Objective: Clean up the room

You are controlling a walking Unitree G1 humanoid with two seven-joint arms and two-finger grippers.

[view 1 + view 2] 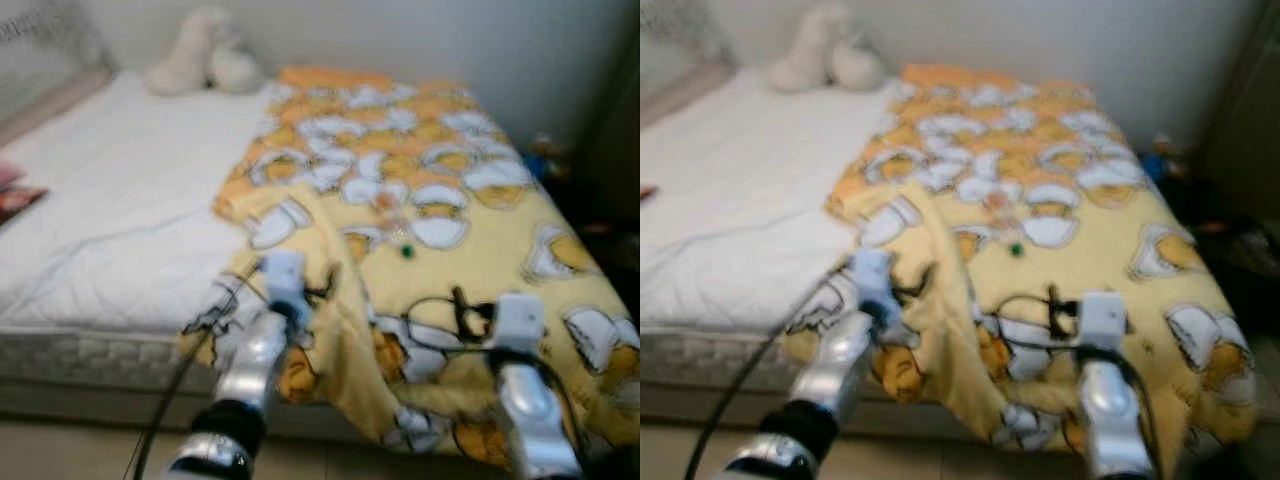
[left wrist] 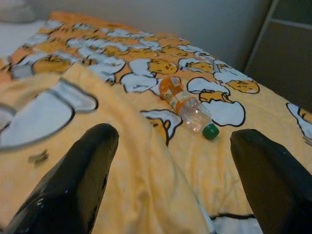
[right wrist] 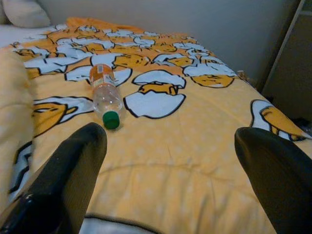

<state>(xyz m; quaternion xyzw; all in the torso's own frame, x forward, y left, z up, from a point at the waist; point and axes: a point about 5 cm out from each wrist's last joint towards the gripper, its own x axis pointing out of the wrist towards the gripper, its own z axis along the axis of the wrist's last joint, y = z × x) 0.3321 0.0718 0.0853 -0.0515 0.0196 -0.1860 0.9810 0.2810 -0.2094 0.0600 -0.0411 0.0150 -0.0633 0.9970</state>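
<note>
Nearest the head camera, the two silver arms reach out over the foot of the bed: the left gripper [image 2: 168, 180] hovers above a raised fold of the yellow quilt printed with white-and-orange egg cartoons [image 1: 470, 250], and the right gripper [image 3: 170, 175] hangs over a flatter stretch of the same quilt; each has its two black fingers spread wide and holds nothing. Beyond the fingertips lies the small clear plastic bottle with an orange label and a green cap [image 3: 104, 95], on its side on the quilt, cap towards the robot, well apart from both grippers. The step in hand is probably to pick this bottle up. Both grippers have a clear line to it. A good grasp would likely close across the clear body, not the cap, coming down gently because the soft quilt may let the bottle roll. Farther off, a white stuffed toy [image 1: 205, 55] rests at the head of the white mattress [image 1: 110, 190].
</note>
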